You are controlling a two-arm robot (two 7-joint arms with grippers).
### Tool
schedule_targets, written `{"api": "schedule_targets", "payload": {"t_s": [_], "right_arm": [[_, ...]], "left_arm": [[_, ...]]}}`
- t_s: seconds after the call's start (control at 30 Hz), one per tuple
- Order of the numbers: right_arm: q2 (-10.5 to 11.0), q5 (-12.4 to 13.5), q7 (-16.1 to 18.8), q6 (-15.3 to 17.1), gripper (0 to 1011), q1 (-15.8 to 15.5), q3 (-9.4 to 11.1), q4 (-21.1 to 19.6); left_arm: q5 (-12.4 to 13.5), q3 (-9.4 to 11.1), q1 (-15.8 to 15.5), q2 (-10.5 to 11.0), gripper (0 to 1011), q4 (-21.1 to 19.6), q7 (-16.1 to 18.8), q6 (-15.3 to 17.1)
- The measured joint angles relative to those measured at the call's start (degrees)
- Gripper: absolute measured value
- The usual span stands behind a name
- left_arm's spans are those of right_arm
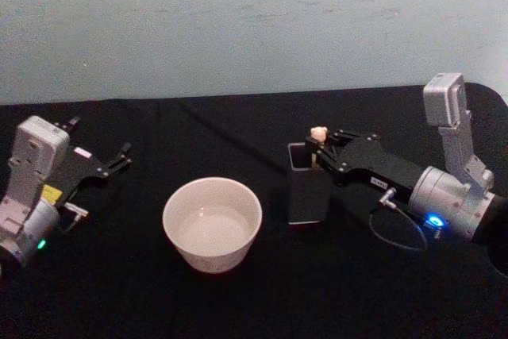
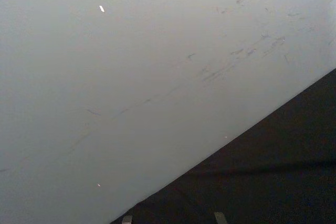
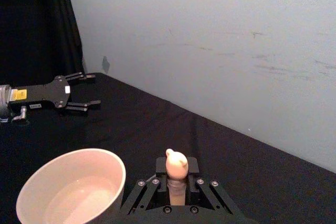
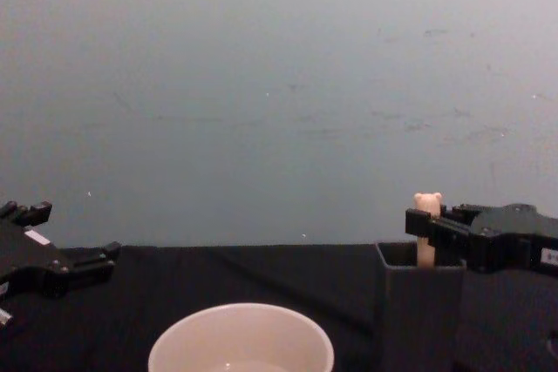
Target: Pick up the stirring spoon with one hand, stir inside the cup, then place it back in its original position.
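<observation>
The stirring spoon (image 1: 317, 133) stands upright in the dark grey square holder (image 1: 305, 192), its cream bear head poking above the mouth. My right gripper (image 1: 319, 148) reaches in from the right and is shut on the spoon's handle just below the head. The right wrist view shows the handle (image 3: 177, 188) between the fingers, and the chest view shows the spoon (image 4: 426, 206) rising from the holder (image 4: 418, 302). The cream-white cup (image 1: 212, 224) sits to the left of the holder with clear liquid inside. My left gripper (image 1: 123, 156) rests open at the far left, holding nothing.
A black cloth (image 1: 238, 125) covers the table, which ends at a pale wall (image 1: 254, 21) behind. A grey cable (image 1: 393, 236) loops from the right wrist onto the cloth. There is open cloth between the cup and the left gripper.
</observation>
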State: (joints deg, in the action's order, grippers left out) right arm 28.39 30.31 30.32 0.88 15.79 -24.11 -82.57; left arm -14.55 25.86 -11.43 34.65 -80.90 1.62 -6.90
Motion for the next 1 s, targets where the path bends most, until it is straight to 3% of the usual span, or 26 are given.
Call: {"api": "schedule_targets", "payload": {"t_s": [1.0], "right_arm": [[-0.51, -0.39, -0.91, 1.15, 214, -0.33, 0.69, 0.1]], "left_arm": [[0.0, 0.0, 0.0, 0.0, 1002, 0.0, 0.0, 0.0]]}}
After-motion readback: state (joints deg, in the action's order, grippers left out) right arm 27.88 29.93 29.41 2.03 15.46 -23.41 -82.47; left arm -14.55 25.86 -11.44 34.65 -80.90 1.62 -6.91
